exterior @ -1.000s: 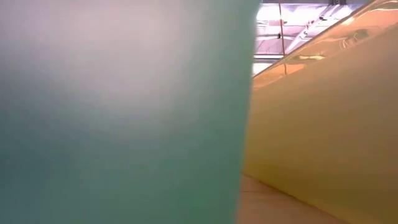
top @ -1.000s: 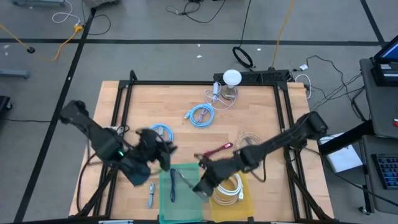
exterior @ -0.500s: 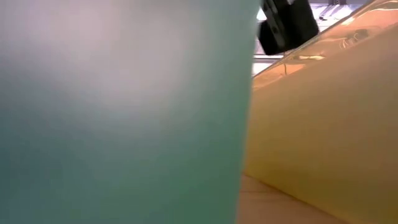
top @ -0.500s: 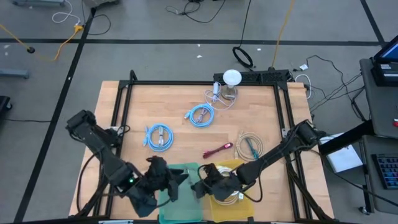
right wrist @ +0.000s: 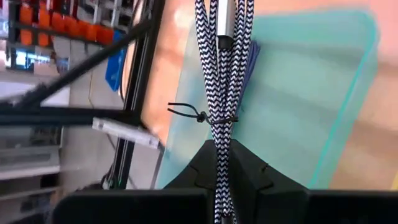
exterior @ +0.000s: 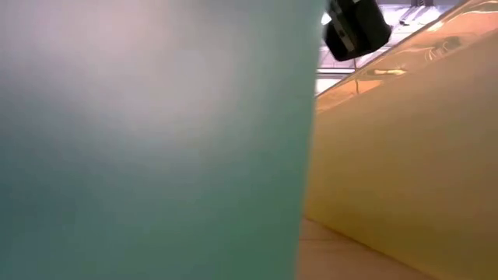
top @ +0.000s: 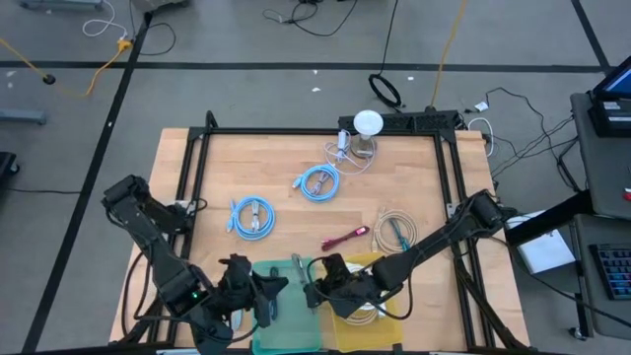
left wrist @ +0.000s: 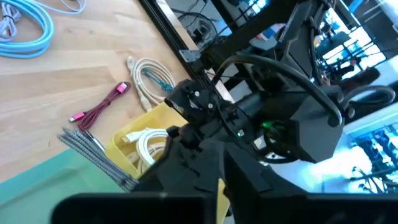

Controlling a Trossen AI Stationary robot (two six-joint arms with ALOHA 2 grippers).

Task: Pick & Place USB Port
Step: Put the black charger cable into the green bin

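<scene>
A black-and-white braided USB cable bundle [right wrist: 219,74], tied with a thin black tie, sticks out of my right gripper [top: 314,288], which is shut on it above the green bin [top: 288,333] at the table's near edge. Its silver plug [right wrist: 225,18] points away from the fingers. In the left wrist view the same bundle [left wrist: 93,149] shows over the green bin's rim. My left gripper [top: 258,293] stands just left of the green bin, facing the right gripper. A blue cable [top: 273,304] lies inside the green bin. My right gripper pinches the braided bundle between its two fingers at the end away from the plug [right wrist: 221,155], just behind the black tie. The fingers lie along the bundle, which runs straight out from them over the green bin. Whether its plug end touches the bin, I cannot tell.
A yellow bin [top: 392,314] with a white cable [top: 367,308] stands right of the green one. On the table lie two blue coils [top: 252,215] [top: 317,181], a red cable [top: 345,237] and a beige coil [top: 394,230]. Black frame rails [top: 197,177] edge the table.
My left gripper has swung from the table's middle left toward the near edge and now stands beside the green bin. My right gripper has stayed over the green bin with the braided bundle, while its arm has dropped lower toward the near edge.
</scene>
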